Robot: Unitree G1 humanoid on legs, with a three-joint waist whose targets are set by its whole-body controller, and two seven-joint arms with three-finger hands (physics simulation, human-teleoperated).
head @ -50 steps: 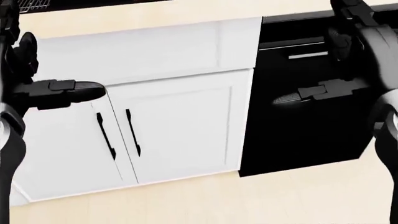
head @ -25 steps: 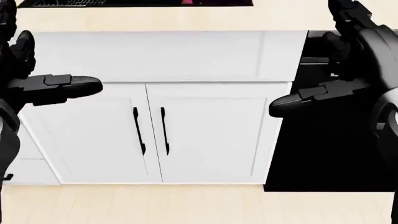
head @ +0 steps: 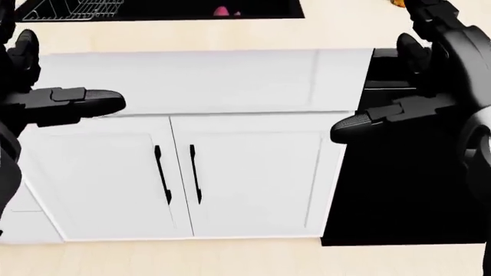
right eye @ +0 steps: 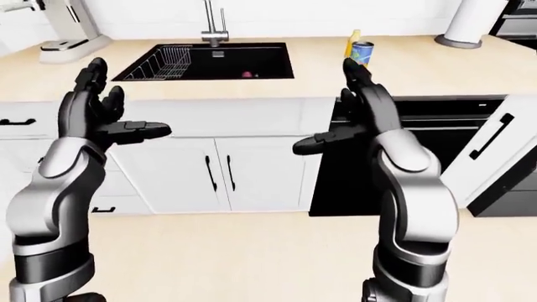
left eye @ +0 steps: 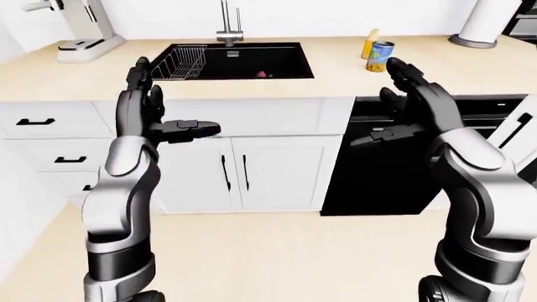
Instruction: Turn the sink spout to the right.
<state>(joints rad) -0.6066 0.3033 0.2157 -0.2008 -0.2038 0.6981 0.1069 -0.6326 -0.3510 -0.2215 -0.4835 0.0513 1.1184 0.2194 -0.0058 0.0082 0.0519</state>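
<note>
Your left hand: the black 3-finger left hand (left eye: pixel 151 110) is raised at the left of the left-eye view, fingers spread and upright, thumb pointing toward the view's right; it is open and holds nothing.
Your right hand: the black 3-finger right hand (right eye: pixel 357 110) is raised at about the same height, palm turned inward, thumb pointing toward the view's left; it too is open and holds nothing.
Your arms: both grey forearms rise from the bottom of the eye views, well apart from each other.
Floor: pale wooden floor (left eye: pixel 285 251) fills the space between your arms.
Cabinet: the white 2-door base cabinet (head: pixel 238 172) with 2 thin black vertical handles sits between your hands in the head view.
Dishwasher: a black front panel (left eye: pixel 378 176) stands just beside the cabinet on its right.
Counter: the beige worktop (left eye: pixel 352 75) runs across above the cabinet.
Sink: the black rectangular sink basin (left eye: pixel 252 60) is set into the worktop; a wire rack (left eye: pixel 180 61) sits in its left part and a small pink object (left eye: pixel 262 74) lies near its right.
Spout: the slim metal sink spout (left eye: pixel 225 22) stands upright at the sink's top edge, well apart from both hands.
Beyond: a blue and yellow can (left eye: pixel 380 55) stands on the worktop to the sink's right.
</note>
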